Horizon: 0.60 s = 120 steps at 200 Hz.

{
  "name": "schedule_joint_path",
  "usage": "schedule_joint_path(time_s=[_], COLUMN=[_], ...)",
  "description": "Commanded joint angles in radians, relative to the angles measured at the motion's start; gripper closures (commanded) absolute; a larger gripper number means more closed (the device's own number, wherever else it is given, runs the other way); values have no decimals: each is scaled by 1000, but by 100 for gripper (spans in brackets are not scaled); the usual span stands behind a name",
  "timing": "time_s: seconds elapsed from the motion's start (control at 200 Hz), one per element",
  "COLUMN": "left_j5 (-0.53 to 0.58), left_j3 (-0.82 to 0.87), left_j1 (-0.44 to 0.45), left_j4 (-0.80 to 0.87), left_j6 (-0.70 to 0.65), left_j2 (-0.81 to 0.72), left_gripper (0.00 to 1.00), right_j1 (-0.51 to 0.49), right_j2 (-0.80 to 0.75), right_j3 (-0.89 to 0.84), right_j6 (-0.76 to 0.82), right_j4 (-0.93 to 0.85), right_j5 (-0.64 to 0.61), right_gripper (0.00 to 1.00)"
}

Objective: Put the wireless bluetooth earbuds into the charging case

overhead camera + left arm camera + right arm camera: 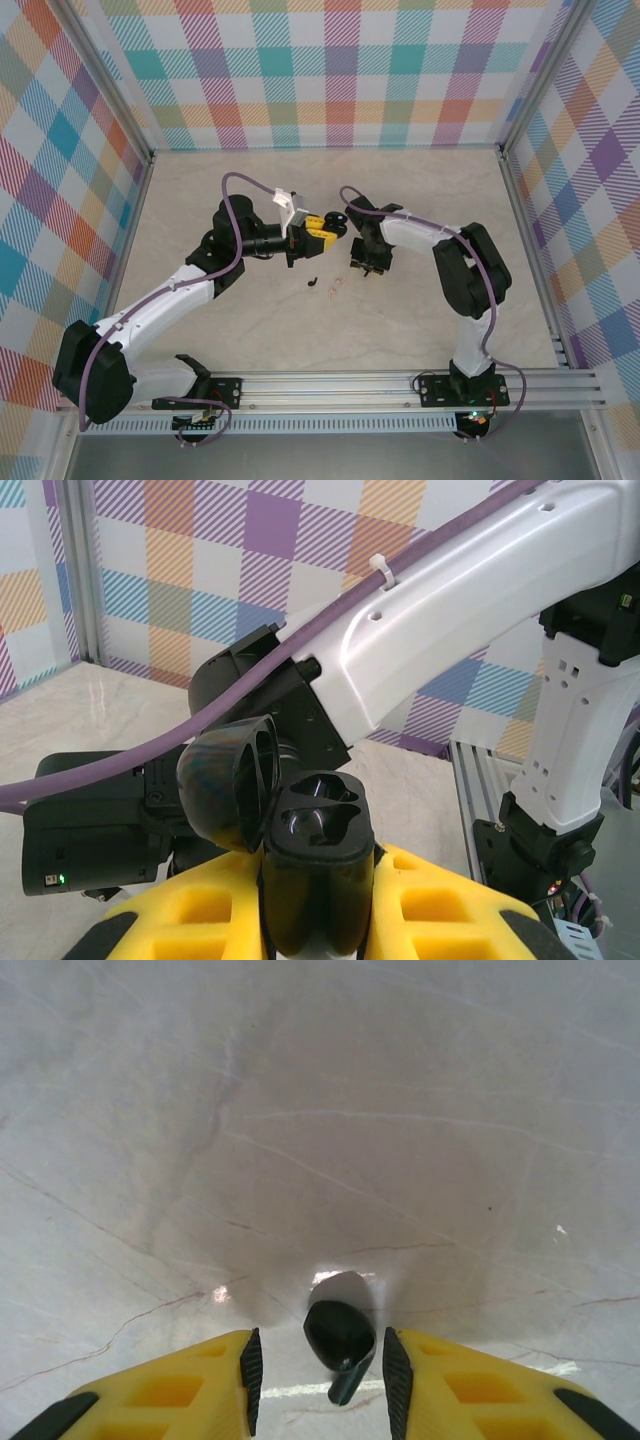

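**A:** Left gripper (320, 905) status?

**B:** Clamped on the charging case (315, 875), one yellow finger on each side of its lower half. The case looks glossy and dark from here. It's held up off the table (300, 1110) and sits upright in the left wrist view.

**A:** Lid?

**B:** The lid (232, 792) is hinged open and tipped to the left of the base. The base has two moulded wells, both empty.

**A:** Right gripper (320, 1370)?

**B:** Pointing down at the marble, jaws partly open. One earbud (338, 1335) sits between the pads (252, 1365). There's a clear gap on the left side and a thin one on the right, so it isn't pinched. The rounded end faces away from the camera and the stem points back toward it. Can't tell whether it's resting on the surface.

**A:** And the other one?

**B:** The second earbud (312, 281) is lying loose on the table in the top view. It's just below the left gripper's tip and to the left of the right gripper, touching neither.

**A:** How far apart are the arms?

**B:** The tips are near each other mid-table, with the case just to the left of the right wrist. The right arm (450, 630) crosses behind the case in the left wrist view.
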<state>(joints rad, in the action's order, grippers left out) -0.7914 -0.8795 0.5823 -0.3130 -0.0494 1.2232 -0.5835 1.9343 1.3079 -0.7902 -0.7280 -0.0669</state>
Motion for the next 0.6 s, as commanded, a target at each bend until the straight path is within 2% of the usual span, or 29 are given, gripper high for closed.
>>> schedule_joint_path(time_s=[0.0,0.33,0.595], left_j5=[-4,-5,-3], left_j3=[-17,-19,-19], left_j1=[11,11,11], left_j4=[-18,-18,-14], left_j6=[-14,-15,-14], left_j2=[-27,-28,-28], left_gripper=[85,85,85], right_j1=[3,2,-1], right_j2=[26,70,108], right_j3=[32,53,80], right_j6=[-23,12,156], right_j4=[-29,-51,-74], right_j5=[-2,-31,-23], right_gripper=[61,64,71])
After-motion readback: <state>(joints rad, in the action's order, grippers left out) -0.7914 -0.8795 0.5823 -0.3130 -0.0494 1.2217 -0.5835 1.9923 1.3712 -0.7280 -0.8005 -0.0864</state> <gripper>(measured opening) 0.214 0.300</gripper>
